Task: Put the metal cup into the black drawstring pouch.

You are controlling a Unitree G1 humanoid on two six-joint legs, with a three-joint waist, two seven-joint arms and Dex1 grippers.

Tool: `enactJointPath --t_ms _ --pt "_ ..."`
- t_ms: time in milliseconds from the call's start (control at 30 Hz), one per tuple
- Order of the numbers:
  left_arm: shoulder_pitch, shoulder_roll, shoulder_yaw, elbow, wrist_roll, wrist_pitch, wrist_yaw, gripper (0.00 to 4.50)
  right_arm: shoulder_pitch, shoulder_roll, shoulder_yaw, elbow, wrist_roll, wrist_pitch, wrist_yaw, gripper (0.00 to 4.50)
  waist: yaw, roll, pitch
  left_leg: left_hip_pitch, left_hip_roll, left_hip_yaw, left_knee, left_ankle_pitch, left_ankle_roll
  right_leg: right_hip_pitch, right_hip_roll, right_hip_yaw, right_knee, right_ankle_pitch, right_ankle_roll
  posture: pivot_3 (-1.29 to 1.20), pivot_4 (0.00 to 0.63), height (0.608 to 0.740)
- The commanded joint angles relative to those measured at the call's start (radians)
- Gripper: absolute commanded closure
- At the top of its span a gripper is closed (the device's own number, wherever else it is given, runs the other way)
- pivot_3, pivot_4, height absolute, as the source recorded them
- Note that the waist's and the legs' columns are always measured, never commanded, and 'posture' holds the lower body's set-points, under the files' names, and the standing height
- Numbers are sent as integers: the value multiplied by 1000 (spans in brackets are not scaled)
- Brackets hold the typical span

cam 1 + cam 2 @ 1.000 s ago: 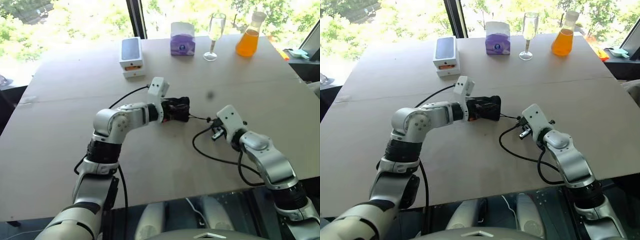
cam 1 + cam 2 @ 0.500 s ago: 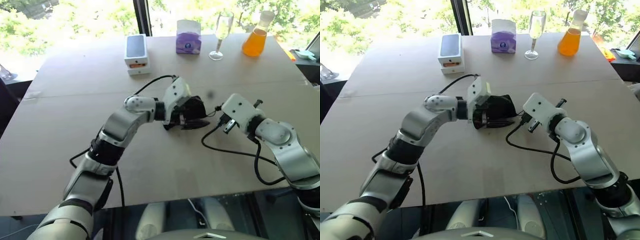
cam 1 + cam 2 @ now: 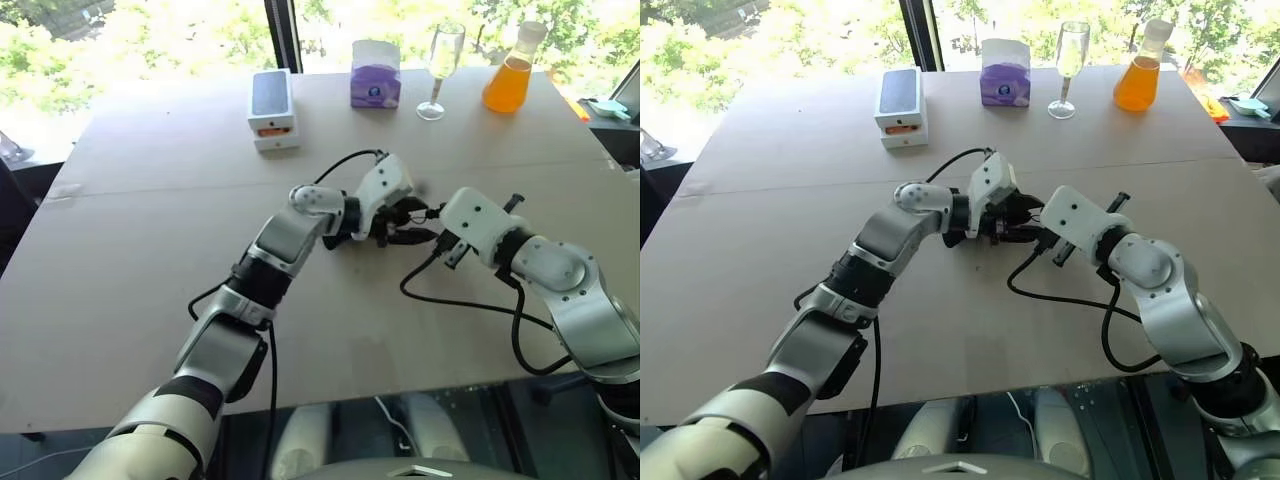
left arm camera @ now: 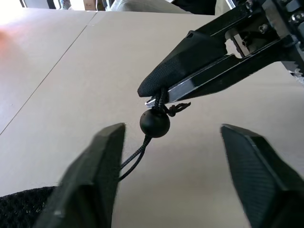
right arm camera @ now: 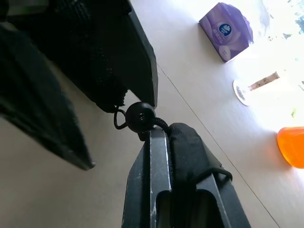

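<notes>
Black drawstring pouch (image 4: 21, 206) at bench (image 3: 150, 260) centre, tucked under left claw (image 4: 173, 156); its cord bead (image 4: 154, 123) hangs between left claw's spread fingers (image 4: 95, 171). Right claw (image 5: 164, 137) pressed together, pinching cord just beside bead. Phone box (image 3: 272, 108), tissue box (image 3: 376, 73), wine glass (image 3: 440, 65), orange carafe (image 3: 508, 72) along far edge.

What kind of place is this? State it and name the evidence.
Probably a staged test setup in a room beside big windows: a plain brown board tabletop, sunlit green trees outside, and props in a row, such as a white phone box and a tall clear stemmed wine glass.
</notes>
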Motion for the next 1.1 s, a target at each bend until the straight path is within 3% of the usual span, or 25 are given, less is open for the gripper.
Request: enactJointPath --t_ms 33,100,133,533,1100 --pt "-35 -25 38 -10 -11 -5 -7 3181 -21 -4 -1 -57 -17 9 10 4500 0 0 0 0 0 0 0 0 0 0 0 0 0 0 0 0 150 740" --pt "-33 -28 38 -14 -5 -4 -10 4243 -20 -3 1 -61 -18 15 14 4500 -1 0 0 0 0 0 0 0 0 0 0 0 0 0 0 0 150 740" --pt "-30 -30 37 -17 -2 -4 -10 4332 -19 -4 3 -62 -19 18 16 4500 -1 0 0 0 0 -1 0 0 0 0 0 0 0 0 0 0 150 740" --pt "-15 -26 28 2 41 -15 -5 4331 -4 -9 -22 -67 -24 33 27 4500 0 0 0 0 0 -1 1 0 0 0 0 0 1 0 0 0 150 740" --pt "-39 49 -12 226 234 -84 38 4331 58 -71 -324 57 -11 26 -25 4500 1 0 0 0 -1 -1 1 0 0 0 0 -1 2 0 0 0 150 740"
